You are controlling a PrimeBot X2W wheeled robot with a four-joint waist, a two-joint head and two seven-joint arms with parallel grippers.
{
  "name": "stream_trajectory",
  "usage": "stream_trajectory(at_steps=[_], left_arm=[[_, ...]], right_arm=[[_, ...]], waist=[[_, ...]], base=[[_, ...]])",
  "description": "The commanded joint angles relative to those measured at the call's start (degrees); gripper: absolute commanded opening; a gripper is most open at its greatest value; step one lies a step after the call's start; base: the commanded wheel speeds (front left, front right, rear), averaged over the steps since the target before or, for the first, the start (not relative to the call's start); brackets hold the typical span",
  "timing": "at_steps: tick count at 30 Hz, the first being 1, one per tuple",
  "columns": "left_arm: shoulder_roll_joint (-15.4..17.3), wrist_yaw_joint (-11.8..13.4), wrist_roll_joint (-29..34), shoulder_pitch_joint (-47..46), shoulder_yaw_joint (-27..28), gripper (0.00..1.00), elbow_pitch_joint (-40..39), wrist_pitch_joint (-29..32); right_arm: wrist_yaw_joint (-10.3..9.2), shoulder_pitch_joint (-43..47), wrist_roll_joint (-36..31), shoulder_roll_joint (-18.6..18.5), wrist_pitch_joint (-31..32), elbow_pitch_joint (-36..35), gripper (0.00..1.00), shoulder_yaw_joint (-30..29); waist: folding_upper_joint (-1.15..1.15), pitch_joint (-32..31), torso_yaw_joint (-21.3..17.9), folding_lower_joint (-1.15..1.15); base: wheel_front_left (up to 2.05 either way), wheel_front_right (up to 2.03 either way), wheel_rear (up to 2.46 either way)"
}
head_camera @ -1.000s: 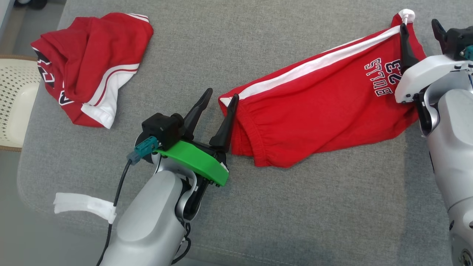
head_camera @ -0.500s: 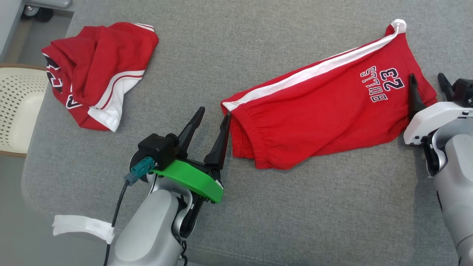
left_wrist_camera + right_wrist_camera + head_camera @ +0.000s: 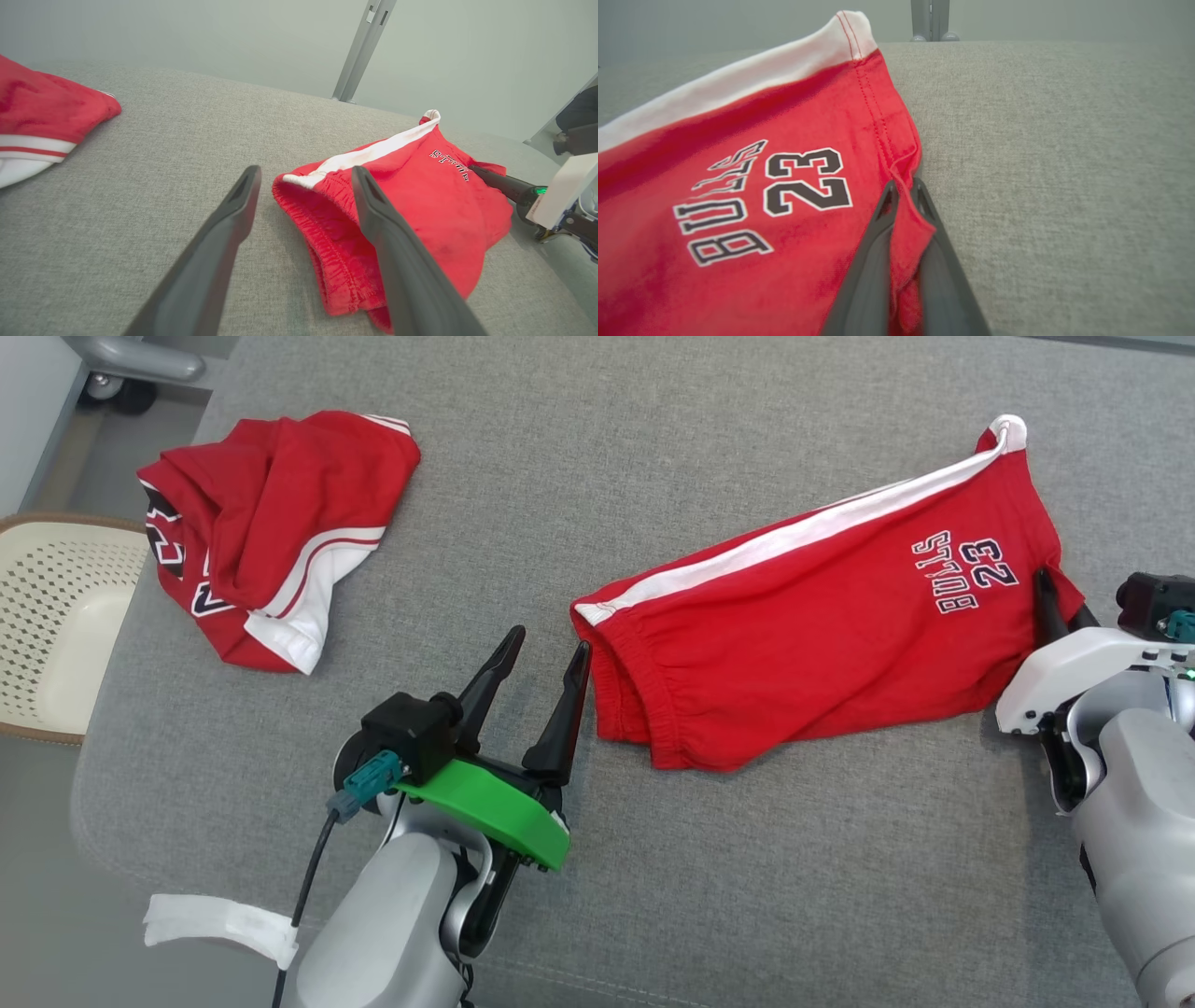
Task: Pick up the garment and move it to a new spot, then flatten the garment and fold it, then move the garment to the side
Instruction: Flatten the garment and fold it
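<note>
Right pincer (image 3: 903,189) clamped on shorts (image 3: 794,625) leg hem, frame right; left pincer (image 3: 549,642) wide open beside waistband, centre. Likely readying a two-ended pull to flatten.

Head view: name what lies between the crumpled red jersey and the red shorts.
Head view: bare grey cushion; lower down, the open left gripper stands beside the red shorts.
</note>
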Motion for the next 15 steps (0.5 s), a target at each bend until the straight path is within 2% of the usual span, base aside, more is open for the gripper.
stream_trajectory(at_steps=[1,8,15], left_arm=[[0.1,0.1,0.2,0.8,0.0,1.00,-0.1,0.0],[0.1,0.1,1.3,2.2,-0.2,1.00,0.8,0.0],[0.5,0.1,2.6,4.9,1.1,1.00,1.5,0.0]], right_arm=[[-0.08,2.4,0.6,0.0,0.4,1.2,0.00,0.2],[-0.09,4.3,3.6,0.2,0.2,-2.2,0.00,-2.0],[-0.08,11.8,6.2,3.1,0.1,-8.8,0.00,-5.2]], waist=[[0.00,-0.9,-0.4,0.00],[0.00,-3.7,-1.7,0.00],[0.00,-8.6,-4.6,0.00]], base=[[0.00,0.00,0.00],[0.00,0.00,0.00],[0.00,0.00,0.00]])
